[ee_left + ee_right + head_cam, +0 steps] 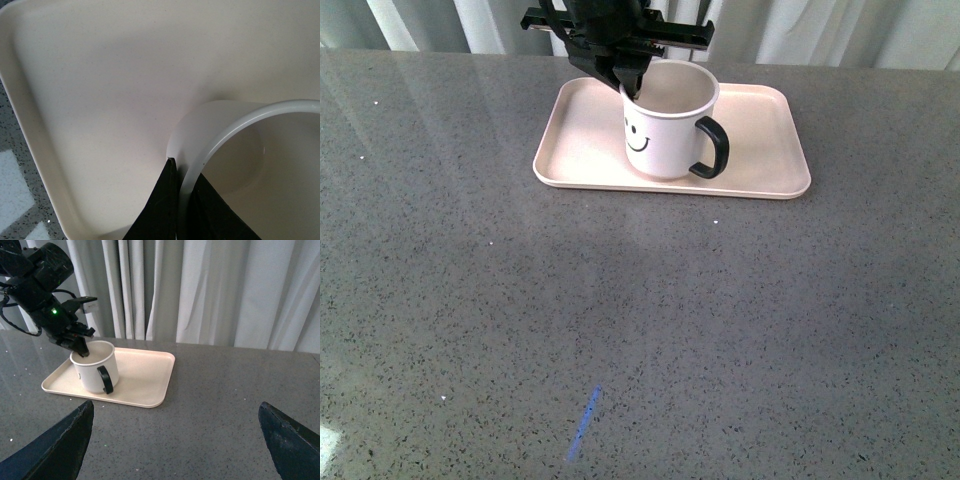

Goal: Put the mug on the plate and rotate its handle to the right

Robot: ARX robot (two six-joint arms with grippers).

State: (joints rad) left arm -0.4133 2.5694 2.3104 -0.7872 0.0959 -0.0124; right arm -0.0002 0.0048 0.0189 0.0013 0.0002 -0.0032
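Observation:
The white mug (665, 125) with a black smiley face stands upright on the pale pink plate (770, 150). Its black handle (712, 148) points right and a little toward me. My left gripper (630, 88) is shut on the mug's rim at its far left side, one finger inside and one outside. The left wrist view shows the rim (220, 135) pinched between the two black fingers (160, 210) over the plate (100, 100). My right gripper (175, 440) is open and empty above the table, away from the mug (95, 367) and plate (145, 380).
The grey speckled table (620, 330) spreads in front of the plate. Pale curtains (210, 290) hang behind the table's far edge. A short blue streak (584, 424) marks the table near the front.

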